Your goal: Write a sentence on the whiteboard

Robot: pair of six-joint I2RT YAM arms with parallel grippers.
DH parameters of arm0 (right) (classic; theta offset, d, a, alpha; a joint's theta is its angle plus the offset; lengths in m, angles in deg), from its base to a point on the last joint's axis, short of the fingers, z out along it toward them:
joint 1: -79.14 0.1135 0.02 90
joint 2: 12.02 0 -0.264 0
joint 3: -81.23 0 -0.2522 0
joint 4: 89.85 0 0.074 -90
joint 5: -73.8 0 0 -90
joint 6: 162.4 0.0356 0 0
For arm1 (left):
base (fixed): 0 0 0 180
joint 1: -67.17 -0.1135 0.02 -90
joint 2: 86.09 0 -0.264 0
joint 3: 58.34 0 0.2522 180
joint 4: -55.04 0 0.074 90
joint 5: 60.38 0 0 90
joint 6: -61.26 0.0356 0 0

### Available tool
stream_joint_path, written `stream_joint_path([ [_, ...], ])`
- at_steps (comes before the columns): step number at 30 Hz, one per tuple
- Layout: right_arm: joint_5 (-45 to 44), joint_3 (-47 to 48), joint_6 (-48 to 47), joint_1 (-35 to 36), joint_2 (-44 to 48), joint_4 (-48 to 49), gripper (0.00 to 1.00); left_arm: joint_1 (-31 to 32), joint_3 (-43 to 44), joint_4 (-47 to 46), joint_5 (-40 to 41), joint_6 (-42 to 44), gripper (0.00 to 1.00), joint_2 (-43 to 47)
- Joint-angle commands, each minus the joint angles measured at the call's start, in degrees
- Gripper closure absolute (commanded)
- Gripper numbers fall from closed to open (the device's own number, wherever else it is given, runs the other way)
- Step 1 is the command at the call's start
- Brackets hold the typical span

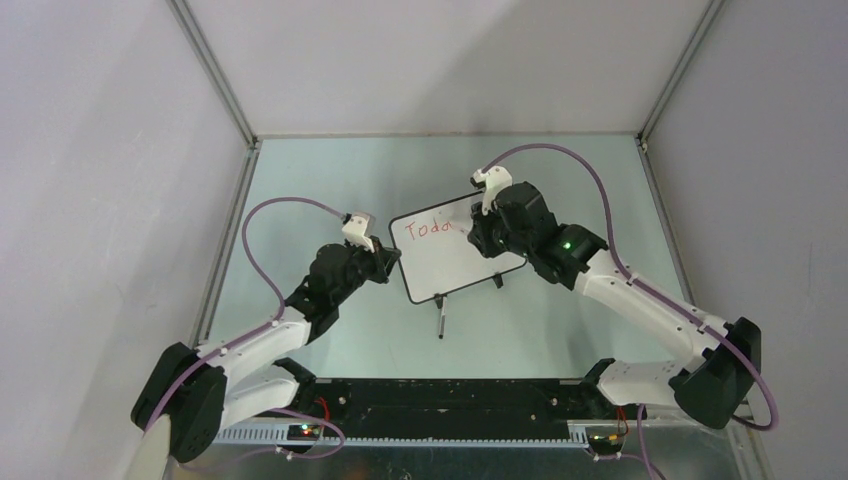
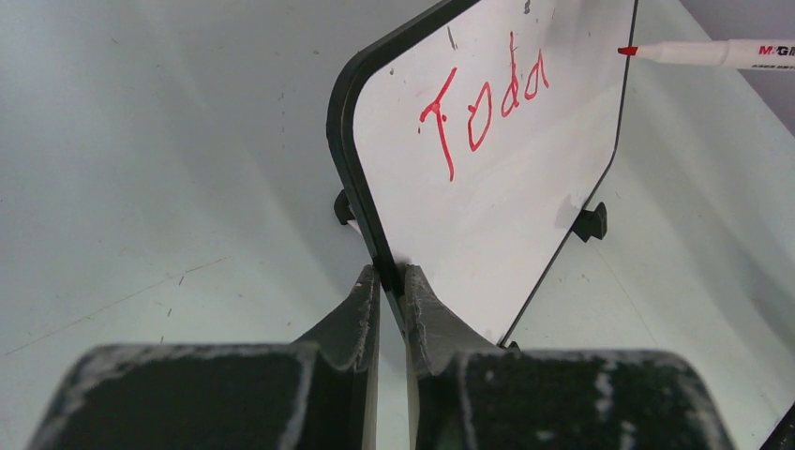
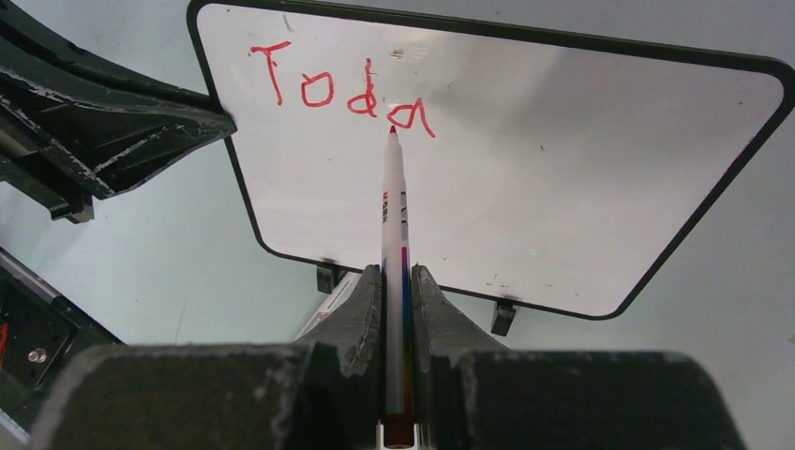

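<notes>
— Where was the whiteboard (image 2: 506, 216) when you wrote?

— It stood on the tabletop (image 1: 330, 170), your left pincer (image 2: 389, 277) clenched on its frame. Your right pincer (image 3: 397, 277) grasped the marker (image 3: 395, 206), tip by the sentence (image 3: 342, 89), only "Toda". You needed light pressure, I think.

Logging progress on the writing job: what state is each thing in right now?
whiteboard: standing on its feet, one side edge gripped.
sentence: unfinished, only red "Toda" written.
marker: uncapped, red tip at the last letter.
left pincer: shut on the whiteboard's edge.
right pincer: shut on the marker.
</notes>
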Motion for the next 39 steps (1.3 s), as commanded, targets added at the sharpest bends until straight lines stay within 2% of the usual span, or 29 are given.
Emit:
stream_joint_path([
  [1,-1.39,-1.48,-1.27,-0.84,2.76,3.25,1.00,0.41,0.56,-1.12,2.26,2.82,1.00,0.80],
  [10,-1.71,-5.37,-0.55,-1.51,4.55,6.89,1.00,0.36,0.72,0.53,1.32,2.21,0.99,1.39],
  [15,-0.24,-5.73,-0.33,-1.33,3.99,8.50,1.00,0.42,0.72,2.33,3.43,2.71,0.99,1.79],
  [22,0.83,-5.73,-0.49,-0.47,2.34,9.38,1.00,0.40,0.89,2.68,4.62,3.19,0.99,2.30],
  [30,-2.30,-5.73,-0.74,-0.92,2.42,9.09,1.00,0.42,1.47,1.90,4.46,3.28,0.99,0.30],
  [39,-2.80,-5.72,-0.52,-1.38,3.43,8.39,1.00,0.59,0.31,5.62,5.63,1.33,0.98,2.44],
])
